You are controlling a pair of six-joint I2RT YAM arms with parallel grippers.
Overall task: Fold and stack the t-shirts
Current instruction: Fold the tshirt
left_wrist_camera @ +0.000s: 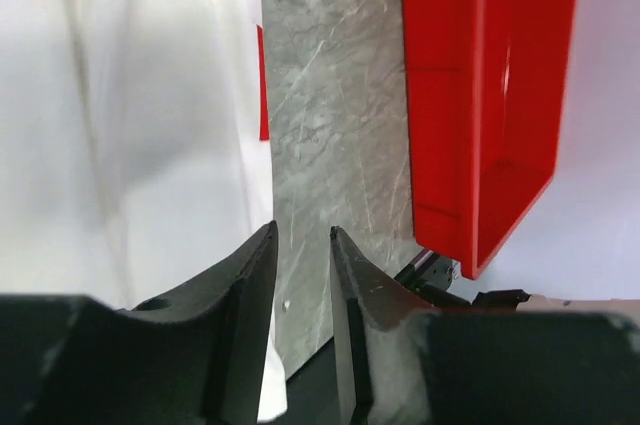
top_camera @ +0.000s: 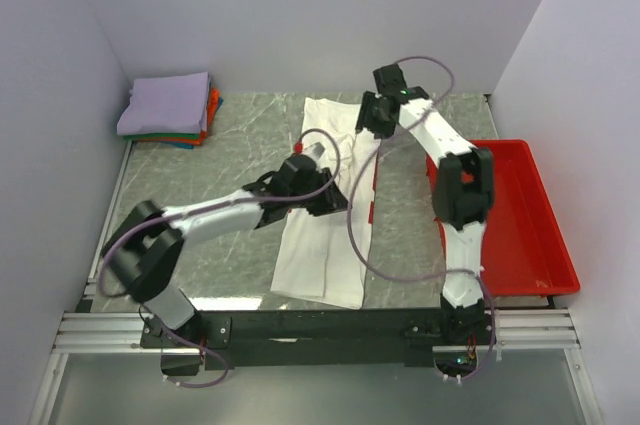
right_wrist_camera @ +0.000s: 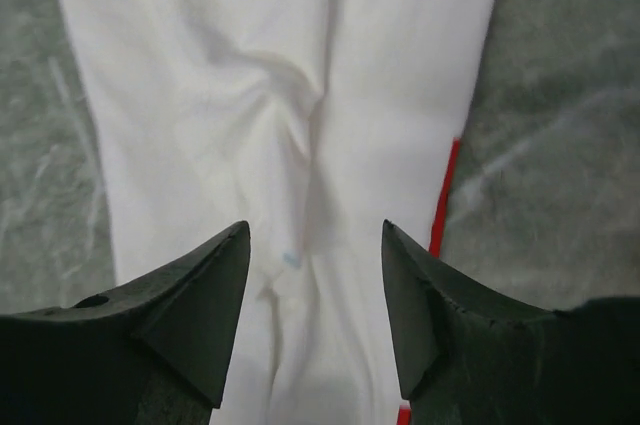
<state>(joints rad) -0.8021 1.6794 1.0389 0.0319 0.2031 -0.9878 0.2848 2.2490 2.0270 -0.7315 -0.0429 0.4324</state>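
The white t-shirt (top_camera: pixel 322 230) lies as a long narrow strip down the middle of the table, with slivers of red print along its right edge. It also shows in the left wrist view (left_wrist_camera: pixel 130 125) and the right wrist view (right_wrist_camera: pixel 290 95). My left gripper (top_camera: pixel 340 199) hovers at the strip's right edge near its middle; its jaws (left_wrist_camera: pixel 303 235) stand a narrow gap apart with only bare table between. My right gripper (top_camera: pixel 373 121) is over the strip's far end, open wide and empty (right_wrist_camera: pixel 315 235). The folded lavender, orange, green and blue tees (top_camera: pixel 168 110) are stacked at the back left.
A red plastic tray (top_camera: pixel 515 230) stands at the right side of the table, also in the left wrist view (left_wrist_camera: pixel 480 95). White walls enclose the table on three sides. The arms' black base rail runs along the near edge.
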